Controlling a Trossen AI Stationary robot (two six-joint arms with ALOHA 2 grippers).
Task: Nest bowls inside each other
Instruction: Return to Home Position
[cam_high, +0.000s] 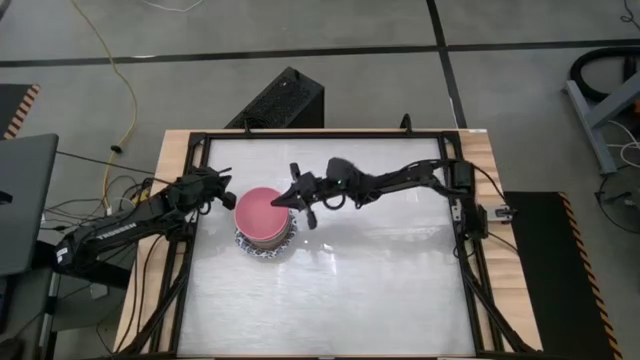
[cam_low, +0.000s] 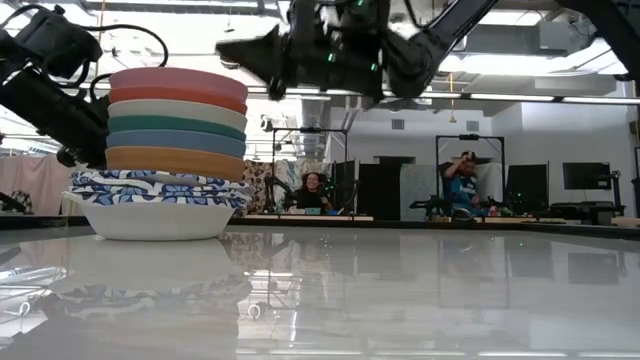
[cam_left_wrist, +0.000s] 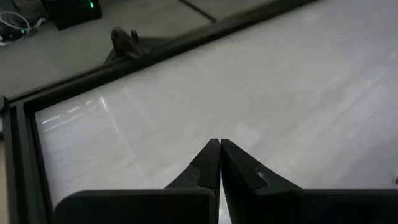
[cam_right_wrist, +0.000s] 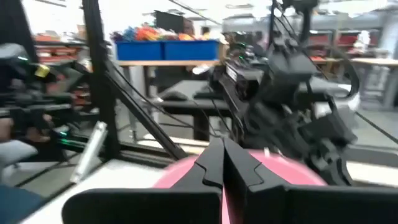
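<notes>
On the surface (cam_high: 380, 280), left of centre, the bowls (cam_high: 265, 225) were nested in a single stack, flanked by both end effectors.
From the top down, the low view showed a pink bowl (cam_low: 178, 78), a red bowl (cam_low: 178, 98), a cream bowl (cam_low: 178, 113), a green bowl (cam_low: 178, 128), a blue bowl (cam_low: 178, 144) and an orange bowl (cam_low: 176, 161). Below them were white bowls (cam_low: 155, 215) with blue patterned rims, the lowest resting on the surface. The right end effector (cam_high: 279, 203) was held just above the pink bowl's rim on the right arm's side, its fingers (cam_right_wrist: 214, 163) pressed together tip to tip. The left end effector (cam_high: 226, 194) was held just beside the stack on the opposite side, its fingers (cam_left_wrist: 208, 163) likewise pressed together. Two people (cam_low: 313, 190) were seen in the room far behind the surface.
</notes>
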